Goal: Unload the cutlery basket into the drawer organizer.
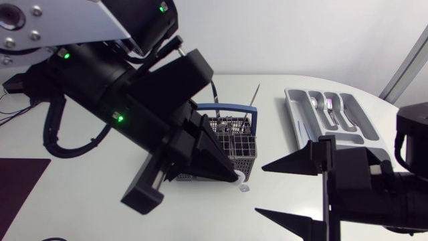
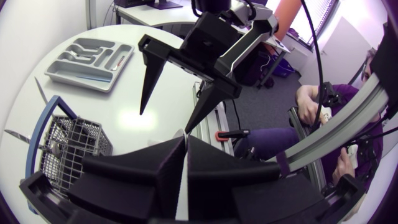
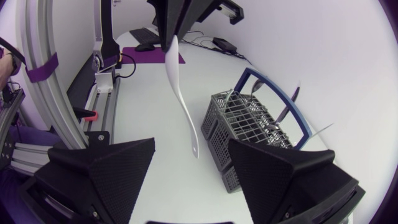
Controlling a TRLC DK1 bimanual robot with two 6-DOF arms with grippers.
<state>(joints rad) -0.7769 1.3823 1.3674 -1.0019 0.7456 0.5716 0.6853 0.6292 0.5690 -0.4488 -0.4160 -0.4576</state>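
Note:
The grey wire cutlery basket point(image 1: 235, 144) with a blue handle stands mid-table, and cutlery sticks up out of it. My left gripper point(image 1: 232, 175) hangs just in front of the basket, shut on a white plastic utensil point(image 1: 243, 187) that points down toward the table. In the left wrist view the utensil point(image 2: 181, 193) shows as a thin white strip between the closed fingers. In the right wrist view it point(image 3: 185, 109) dangles beside the basket point(image 3: 249, 127). My right gripper point(image 1: 262, 189) is open, its fingertips point(image 3: 280, 171) aimed at the utensil's lower end. The grey drawer organizer point(image 1: 299, 117) lies at the back right.
Several pieces of cutlery lie in the organizer's compartments point(image 2: 93, 59). A knife point(image 1: 255, 95) leans out of the basket's far side. A dark purple mat point(image 1: 17, 184) covers the table's left front corner. My left arm's bulk point(image 1: 114, 87) fills the space over the table's left half.

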